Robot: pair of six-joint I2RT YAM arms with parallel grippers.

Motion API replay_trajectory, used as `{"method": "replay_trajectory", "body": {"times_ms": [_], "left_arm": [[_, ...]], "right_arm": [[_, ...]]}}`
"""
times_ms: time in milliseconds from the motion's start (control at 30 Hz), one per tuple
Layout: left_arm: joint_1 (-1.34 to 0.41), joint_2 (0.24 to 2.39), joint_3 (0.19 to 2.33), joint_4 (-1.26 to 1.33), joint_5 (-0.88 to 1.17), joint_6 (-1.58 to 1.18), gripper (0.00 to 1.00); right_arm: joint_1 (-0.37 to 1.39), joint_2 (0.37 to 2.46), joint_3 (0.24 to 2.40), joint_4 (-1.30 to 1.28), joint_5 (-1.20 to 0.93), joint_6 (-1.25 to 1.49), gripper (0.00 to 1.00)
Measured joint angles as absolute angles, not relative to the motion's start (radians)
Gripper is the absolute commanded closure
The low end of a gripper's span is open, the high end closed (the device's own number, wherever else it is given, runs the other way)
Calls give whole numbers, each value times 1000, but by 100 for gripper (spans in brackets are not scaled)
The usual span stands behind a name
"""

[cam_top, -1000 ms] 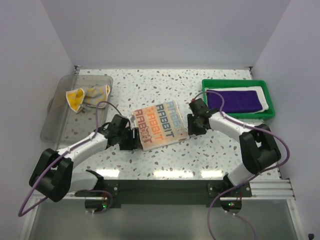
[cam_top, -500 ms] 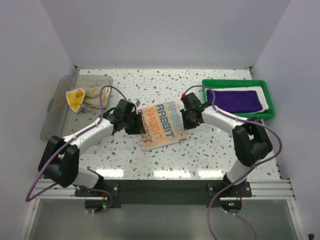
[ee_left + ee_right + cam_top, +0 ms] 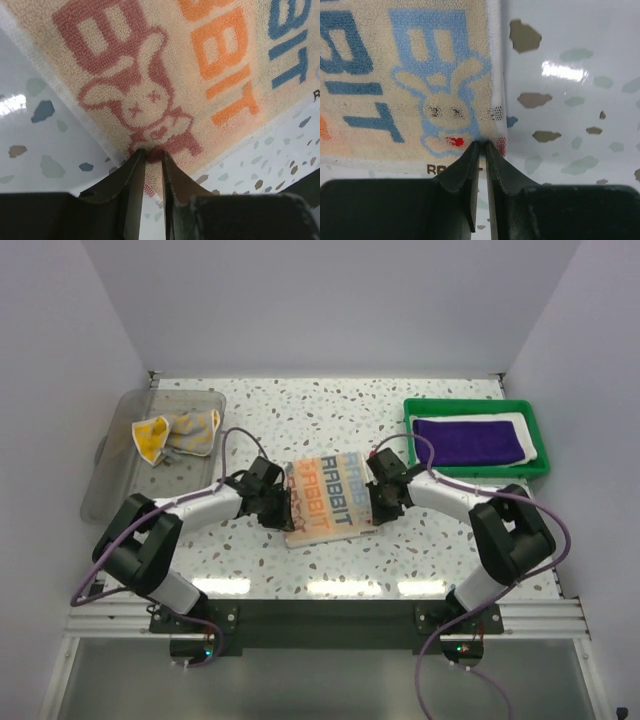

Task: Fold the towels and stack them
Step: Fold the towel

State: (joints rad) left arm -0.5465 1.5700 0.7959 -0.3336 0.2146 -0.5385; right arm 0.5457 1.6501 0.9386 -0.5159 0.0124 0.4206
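The RABBIT towel (image 3: 328, 497) lies folded and flat near the middle of the speckled desk (image 3: 420, 550), its orange, blue and red block letters facing up.

Both arms lie low over the desk with their elbows out to the sides and their forearms angled inward to meet the towel from opposite sides. The left end effector (image 3: 280, 508) sits at the towel's left edge. In the left wrist view, its dark fingers (image 3: 132, 180) are drawn almost together, pinching the hem just below the red rabbit figure. The right end effector (image 3: 378, 502) sits at the towel's right edge. In the right wrist view, its fingers (image 3: 465, 170) are closed to a thin slit, gripping the corner beneath the blue rabbit figure.

To the right of the RABBIT towel and farther back, a green tray (image 3: 540, 472) holds the purple towel (image 3: 468, 440) laid on top of the white towel (image 3: 532, 432). To its left, well apart, a clear bin (image 3: 110, 485) holds a crumpled yellow-patterned cloth (image 3: 152, 436).
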Motion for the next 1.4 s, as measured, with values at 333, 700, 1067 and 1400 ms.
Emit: {"method": "replay_trajectory", "body": {"times_ms": [333,700,1067,1400], "left_arm": [[-563,1417,730,-457,169,-491,29],[-554,1534,1140,-523,-14,-124,7],[-397,1816,1294,-452,87,44,67],[-407,1877,1294,-392,152,38,76]], "right_arm": [[627,1510,847,-693,-46,447,70],[533,1634,1355,-822,-47,131,48],[399,1964,1584,-773,-128,36,80],[400,2053,1582,-730,-112,37,86]]}}
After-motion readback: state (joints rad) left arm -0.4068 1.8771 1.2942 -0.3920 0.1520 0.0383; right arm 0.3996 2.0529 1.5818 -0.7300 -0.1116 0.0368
